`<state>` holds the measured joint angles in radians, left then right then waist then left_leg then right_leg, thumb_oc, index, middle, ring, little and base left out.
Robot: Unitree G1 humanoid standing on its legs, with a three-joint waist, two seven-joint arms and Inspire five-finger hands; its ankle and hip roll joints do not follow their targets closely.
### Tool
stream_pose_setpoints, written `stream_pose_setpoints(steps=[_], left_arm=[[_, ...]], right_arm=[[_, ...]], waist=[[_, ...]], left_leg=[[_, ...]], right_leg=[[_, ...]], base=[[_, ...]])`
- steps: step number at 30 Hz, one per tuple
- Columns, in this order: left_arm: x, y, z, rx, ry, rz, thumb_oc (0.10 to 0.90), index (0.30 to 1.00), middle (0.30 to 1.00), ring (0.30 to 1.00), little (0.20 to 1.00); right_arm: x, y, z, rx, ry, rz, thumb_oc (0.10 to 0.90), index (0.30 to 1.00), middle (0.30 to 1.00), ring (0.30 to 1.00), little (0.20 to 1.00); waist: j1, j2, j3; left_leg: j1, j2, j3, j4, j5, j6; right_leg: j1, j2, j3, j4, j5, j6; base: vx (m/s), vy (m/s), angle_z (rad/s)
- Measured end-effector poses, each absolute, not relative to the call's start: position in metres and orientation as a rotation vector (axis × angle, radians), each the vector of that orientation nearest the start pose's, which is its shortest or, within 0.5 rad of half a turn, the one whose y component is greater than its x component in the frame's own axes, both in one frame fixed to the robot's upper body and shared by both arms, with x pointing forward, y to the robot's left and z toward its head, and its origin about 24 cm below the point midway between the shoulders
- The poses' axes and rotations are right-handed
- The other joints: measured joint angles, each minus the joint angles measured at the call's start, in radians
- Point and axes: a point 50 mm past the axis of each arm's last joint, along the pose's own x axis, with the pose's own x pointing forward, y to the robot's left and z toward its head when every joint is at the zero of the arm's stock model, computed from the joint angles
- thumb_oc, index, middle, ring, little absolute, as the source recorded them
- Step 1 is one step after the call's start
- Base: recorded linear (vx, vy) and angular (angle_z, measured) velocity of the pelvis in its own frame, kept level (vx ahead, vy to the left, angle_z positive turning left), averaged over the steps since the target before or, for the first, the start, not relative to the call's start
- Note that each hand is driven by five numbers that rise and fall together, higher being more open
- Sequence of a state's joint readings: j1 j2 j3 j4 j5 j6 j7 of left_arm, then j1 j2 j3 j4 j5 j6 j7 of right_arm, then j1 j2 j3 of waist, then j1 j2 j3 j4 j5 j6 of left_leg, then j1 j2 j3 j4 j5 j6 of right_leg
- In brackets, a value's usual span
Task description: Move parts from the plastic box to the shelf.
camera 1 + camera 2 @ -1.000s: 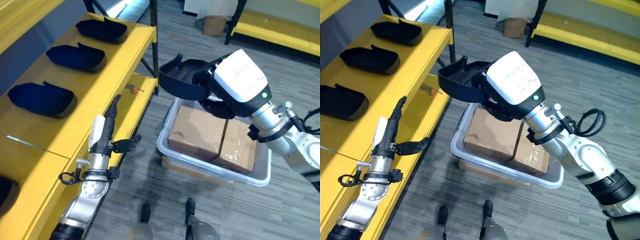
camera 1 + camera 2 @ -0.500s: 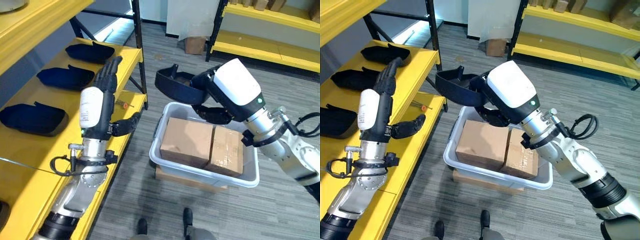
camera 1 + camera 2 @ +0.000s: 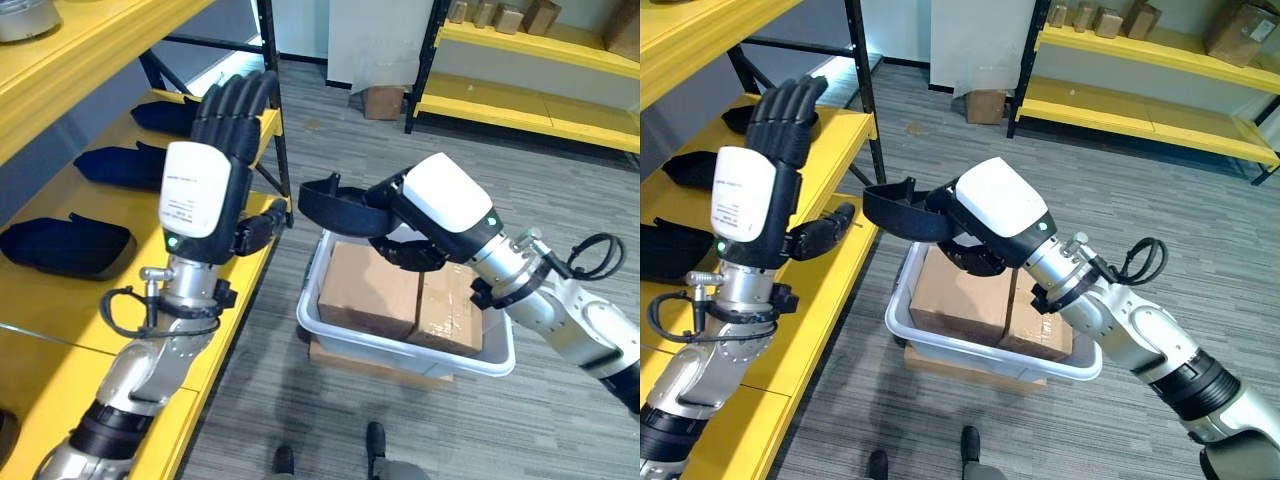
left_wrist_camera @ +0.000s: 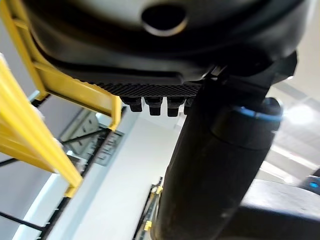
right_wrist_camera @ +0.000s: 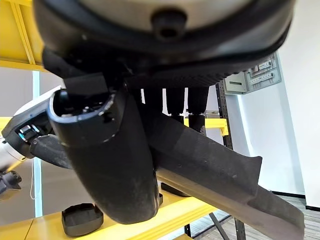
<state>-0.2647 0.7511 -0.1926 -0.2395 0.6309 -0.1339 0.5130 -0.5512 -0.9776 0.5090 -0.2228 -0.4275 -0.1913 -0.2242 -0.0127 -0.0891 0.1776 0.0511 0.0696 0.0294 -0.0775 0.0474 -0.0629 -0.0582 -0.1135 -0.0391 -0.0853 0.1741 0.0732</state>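
Part: the black moulded plastic shell [image 3: 340,205] is hanging above the grey plastic box [image 3: 405,345], near the yellow shelf [image 3: 120,240].
Right robot hand [image 3: 425,215]: is pinching the shell's rim.
Left robot hand [image 3: 215,150]: is standing with fingers straight, empty.
Handling: it is looking light, stiff and smooth; gripping the rim seems best.

A black moulded part [image 3: 340,205], a shallow curved shell with a raised tab at its far edge, is gripped in the right hand [image 3: 420,215] and held in the air above the far-left corner of the plastic box [image 3: 400,350], between the box and the yellow shelf [image 3: 130,250]. The pale grey box sits on a brown cardboard carton with two brown cardboard cartons [image 3: 400,295] inside. Three more black parts [image 3: 65,245] lie in a row on the shelf, well apart
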Motion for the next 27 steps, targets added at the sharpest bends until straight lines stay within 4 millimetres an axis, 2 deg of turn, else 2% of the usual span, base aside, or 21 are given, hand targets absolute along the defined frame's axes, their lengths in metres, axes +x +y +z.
stream_pose_setpoints(steps=[10,17,22,27], left_arm=[[0.262,0.173,0.196,1.226,-1.002,0.137,0.9,1.0,1.0,1.0,1.0],[0.257,0.155,0.177,1.262,-0.998,-0.059,0.9,1.0,1.0,1.0,1.0],[0.256,0.152,0.173,1.257,-0.994,-0.079,0.9,1.0,1.0,1.0,1.0],[0.253,0.142,0.161,1.247,-0.973,-0.168,0.9,1.0,1.0,1.0,1.0]], right_arm=[[0.276,-0.143,0.206,-1.312,-0.905,0.34,0.4,0.3,0.3,0.3,0.3],[0.279,-0.138,0.193,-1.294,-0.87,0.381,0.4,0.3,0.3,0.3,0.3],[0.279,-0.137,0.193,-1.293,-0.871,0.381,0.4,0.3,0.3,0.3,0.3],[0.279,-0.136,0.193,-1.288,-0.872,0.381,0.4,0.3,0.3,0.3,0.3]], waist=[[-0.025,-0.003,-0.017],[-0.041,-0.005,-0.039],[-0.041,-0.004,-0.04],[-0.042,0.002,-0.043]], left_leg=[[0.008,0.0,0.017,0.0,-0.004,0.002],[0.014,-0.002,0.027,0.0,-0.006,0.003],[0.019,-0.002,0.038,0.0,-0.008,0.003],[0.02,-0.002,0.041,0.0,-0.009,0.004]], right_leg=[[0.0,0.001,0.009,0.0,0.002,0.001],[-0.001,0.001,0.025,0.0,0.003,0.002],[-0.001,0.001,0.031,-0.001,0.003,0.002],[-0.002,0.002,0.033,-0.001,0.003,0.003]], base=[[0.0,0.001,-0.05],[0.0,0.004,-0.04],[0.0,0.0,-0.05],[0.0,0.0,0.0]])
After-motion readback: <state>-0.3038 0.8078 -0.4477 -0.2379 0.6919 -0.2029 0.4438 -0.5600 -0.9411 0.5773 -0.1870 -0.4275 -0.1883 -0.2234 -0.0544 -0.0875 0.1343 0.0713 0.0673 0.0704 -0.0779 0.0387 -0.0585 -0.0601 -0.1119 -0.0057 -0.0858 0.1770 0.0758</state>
